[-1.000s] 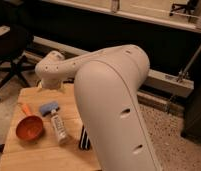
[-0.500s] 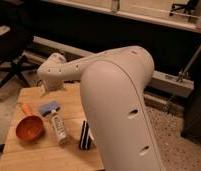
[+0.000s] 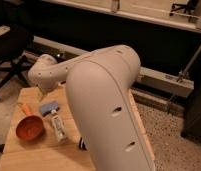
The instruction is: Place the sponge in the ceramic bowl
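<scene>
**Item record: wooden desk with sponge, bowl and arm**

Camera view.

1. Desk (image 3: 41,156): pale wood, lower left of the frame. A large white arm (image 3: 106,105) covers its right side.
2. Sponge (image 3: 49,107): light-blue pad lying flat on the desk, towards the far side. It is just beside the bowl's handle and not inside the bowl. Nothing is gripping it.
3. Ceramic bowl (image 3: 29,129): round, orange-red, upright near the desk's left edge. Its short handle points away and slightly left. Nothing can be seen inside it.
4. White tube (image 3: 57,127): lying lengthwise just right of the bowl, with its far end close to the sponge's near edge.
5. Black bar (image 3: 82,145): only a sliver shows at the edge of the arm.
6. Pincer (image 3: 43,91): at the arm's rounded wrist end, above the far left part of the desk, beyond the sponge and a little left of it. It is mostly hidden under the wrist housing. Its fingers are apart, clamped on nothing.
7. Surroundings: a dark office chair (image 3: 9,50) on the left and speckled floor (image 3: 176,137) on the right.
</scene>
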{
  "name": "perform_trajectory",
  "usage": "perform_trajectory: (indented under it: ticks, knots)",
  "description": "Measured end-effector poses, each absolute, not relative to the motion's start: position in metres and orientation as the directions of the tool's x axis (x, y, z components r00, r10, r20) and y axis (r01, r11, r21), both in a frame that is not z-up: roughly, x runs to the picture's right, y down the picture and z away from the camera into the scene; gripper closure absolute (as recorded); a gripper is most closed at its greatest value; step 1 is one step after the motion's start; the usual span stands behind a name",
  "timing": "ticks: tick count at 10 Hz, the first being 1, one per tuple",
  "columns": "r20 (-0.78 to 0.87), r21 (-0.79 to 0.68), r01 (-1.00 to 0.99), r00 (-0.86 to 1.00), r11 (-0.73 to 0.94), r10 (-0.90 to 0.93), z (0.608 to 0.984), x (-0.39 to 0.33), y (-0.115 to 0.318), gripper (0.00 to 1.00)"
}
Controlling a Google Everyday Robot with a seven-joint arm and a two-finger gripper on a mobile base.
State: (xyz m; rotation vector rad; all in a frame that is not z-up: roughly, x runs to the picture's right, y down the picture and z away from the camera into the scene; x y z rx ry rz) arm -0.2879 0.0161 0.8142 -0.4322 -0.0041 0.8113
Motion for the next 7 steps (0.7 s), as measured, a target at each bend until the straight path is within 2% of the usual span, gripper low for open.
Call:
perform_trajectory:
  ticks: [4,7]
  knots:
    - [-0.082,-0.329,-0.390,0.919,0.860,0.385,0.819,-0.310,0.009,0.20]
    - [-0.013,-0.383,-0.120,0.992,0.916,0.125,0.815,-0.327,0.012,0.20]
